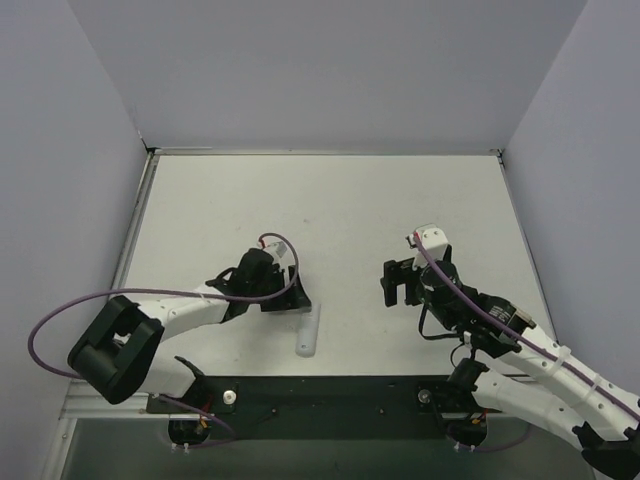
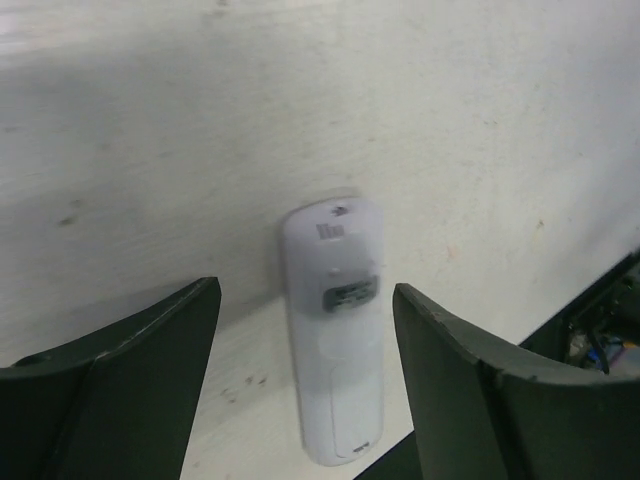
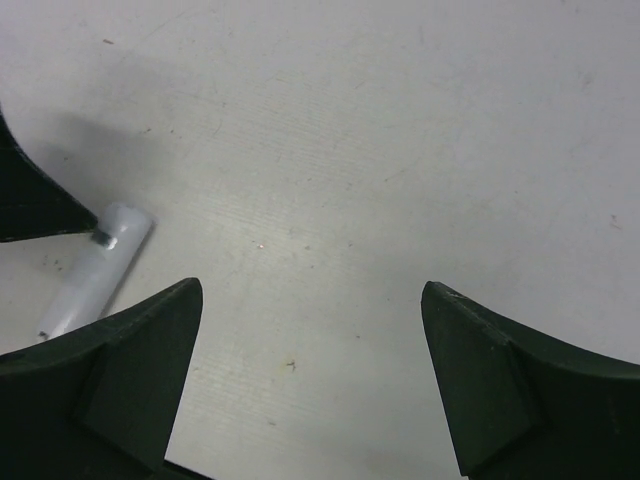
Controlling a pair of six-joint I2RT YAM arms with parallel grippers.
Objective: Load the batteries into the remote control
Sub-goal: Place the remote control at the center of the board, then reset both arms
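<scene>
Remote point(image 2: 333, 330) lies flat on table point(image 1: 350, 200), beneath left claw point(image 2: 305, 293) — jaws released, clear of it.
Right claw point(image 3: 310, 288) spread and empty; no batteries seen. Blurred view — possibly face up, so flip it to reach the back.

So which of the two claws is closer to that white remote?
The left. The left gripper hovers open just over the remote control, a finger on either side; the right gripper is open, well off to its right.
</scene>
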